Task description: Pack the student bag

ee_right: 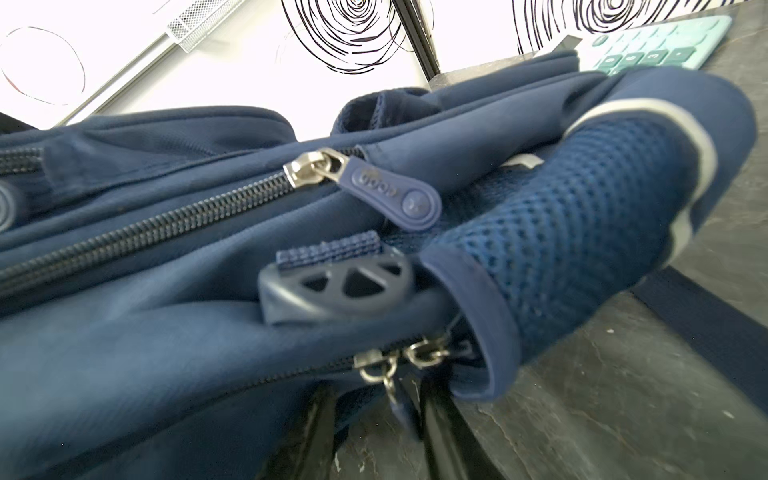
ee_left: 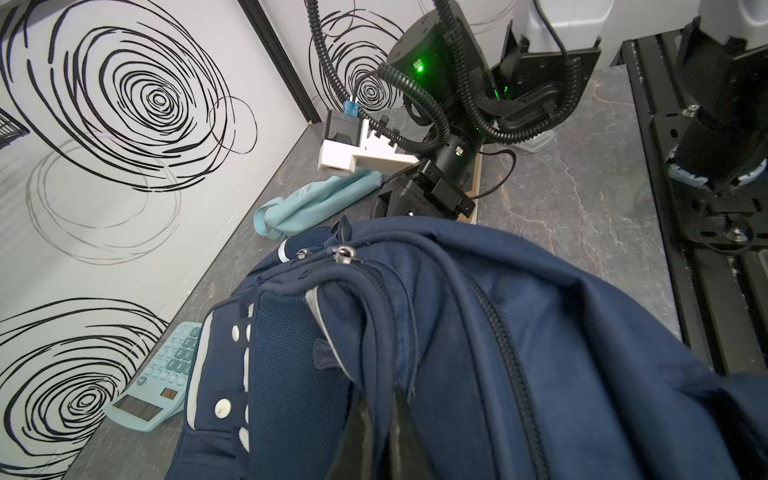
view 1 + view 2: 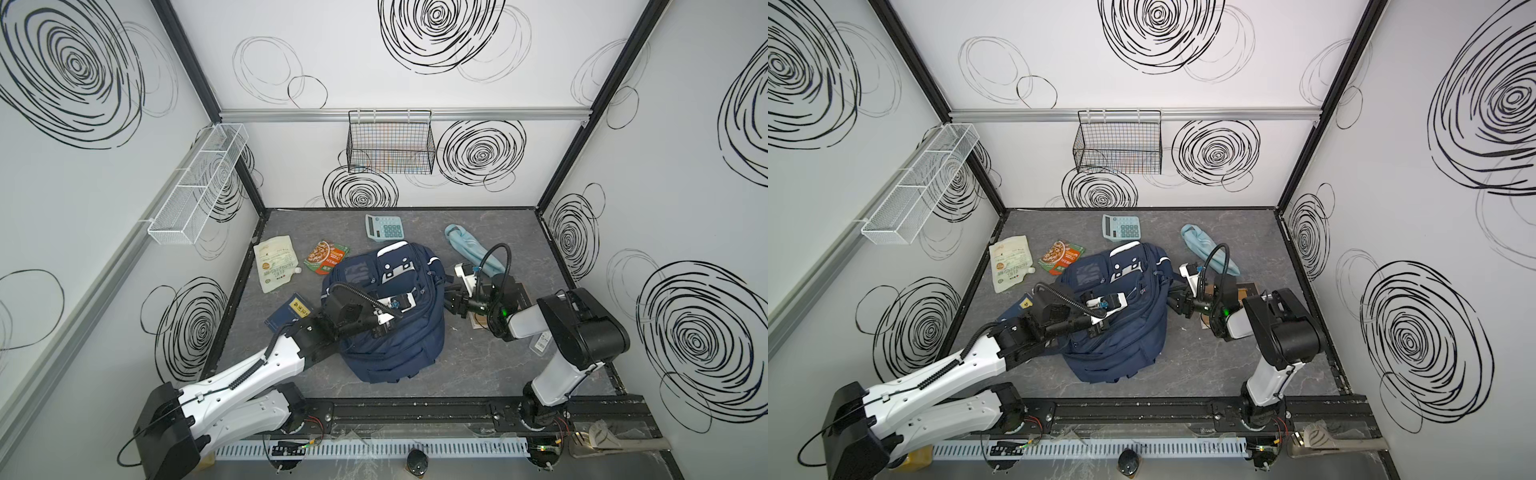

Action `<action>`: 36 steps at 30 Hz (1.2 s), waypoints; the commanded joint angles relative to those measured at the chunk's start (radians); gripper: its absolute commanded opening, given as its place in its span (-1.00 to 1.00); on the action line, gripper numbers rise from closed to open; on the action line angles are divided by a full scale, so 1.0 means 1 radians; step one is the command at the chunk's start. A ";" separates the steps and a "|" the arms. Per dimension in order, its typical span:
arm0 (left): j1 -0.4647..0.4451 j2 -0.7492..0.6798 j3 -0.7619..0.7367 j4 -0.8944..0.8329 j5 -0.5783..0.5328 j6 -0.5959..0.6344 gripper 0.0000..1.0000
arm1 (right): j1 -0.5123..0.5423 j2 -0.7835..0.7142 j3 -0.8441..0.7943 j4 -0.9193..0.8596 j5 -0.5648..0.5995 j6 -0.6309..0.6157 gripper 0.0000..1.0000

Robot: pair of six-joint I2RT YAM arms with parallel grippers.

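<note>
The navy student bag (image 3: 390, 345) (image 3: 1121, 349) lies slumped in the middle of the grey table. My left gripper (image 3: 384, 328) (image 3: 1100, 328) rests on top of it, and in the left wrist view it (image 2: 380, 395) is shut on a raised fold of the bag's fabric (image 2: 540, 332) beside a zip. My right gripper (image 3: 446, 305) (image 3: 1173, 305) is at the bag's right side. In the right wrist view it (image 1: 376, 395) is open, its fingers apart on either side of a dangling zip pull (image 1: 401, 405) that hangs loose below a closed zip of the bag (image 1: 166, 353).
Behind the bag lie a teal calculator (image 3: 384, 226) and a light blue folded umbrella (image 3: 469, 249). On the left are a white pouch (image 3: 276, 264), an orange food packet (image 3: 326, 255) and a navy booklet (image 3: 289, 316). A brown board (image 3: 482, 322) lies under the right arm.
</note>
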 commanded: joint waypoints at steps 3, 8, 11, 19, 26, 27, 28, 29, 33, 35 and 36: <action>0.000 -0.026 0.016 0.225 0.056 0.005 -1.00 | 0.003 0.031 0.025 0.111 -0.030 -0.014 -0.35; 0.001 -0.024 0.015 0.232 0.023 0.001 -1.00 | -0.002 0.015 0.009 0.132 -0.028 0.006 -0.62; 0.001 -0.020 0.013 0.243 0.001 -0.012 -1.00 | -0.003 -0.014 -0.010 0.120 0.004 0.015 -0.80; 0.000 0.002 0.016 0.270 -0.070 -0.037 -1.00 | 0.011 -0.221 -0.042 -0.168 0.170 0.031 -1.00; -0.007 0.060 0.058 0.241 -0.118 -0.101 -1.00 | 0.041 -0.414 -0.034 -0.449 0.224 0.006 -1.00; -0.011 0.067 0.062 0.241 -0.125 -0.110 -1.00 | 0.046 -0.429 -0.025 -0.494 0.230 0.002 -1.00; -0.016 0.075 0.068 0.241 -0.143 -0.121 -1.00 | 0.051 -0.447 -0.017 -0.537 0.236 0.004 -1.00; -0.021 0.083 0.075 0.239 -0.162 -0.133 -1.00 | 0.055 -0.464 -0.010 -0.576 0.245 0.008 -1.00; -0.026 0.112 0.101 0.223 -0.240 -0.177 -1.00 | 0.065 -0.531 0.005 -0.719 0.278 0.049 -1.00; -0.027 0.125 0.114 0.211 -0.279 -0.191 -1.00 | 0.067 -0.570 0.011 -0.788 0.280 0.057 -1.00; -0.028 0.132 0.121 0.203 -0.292 -0.196 -1.00 | 0.067 -0.589 0.012 -0.821 0.287 0.058 -1.00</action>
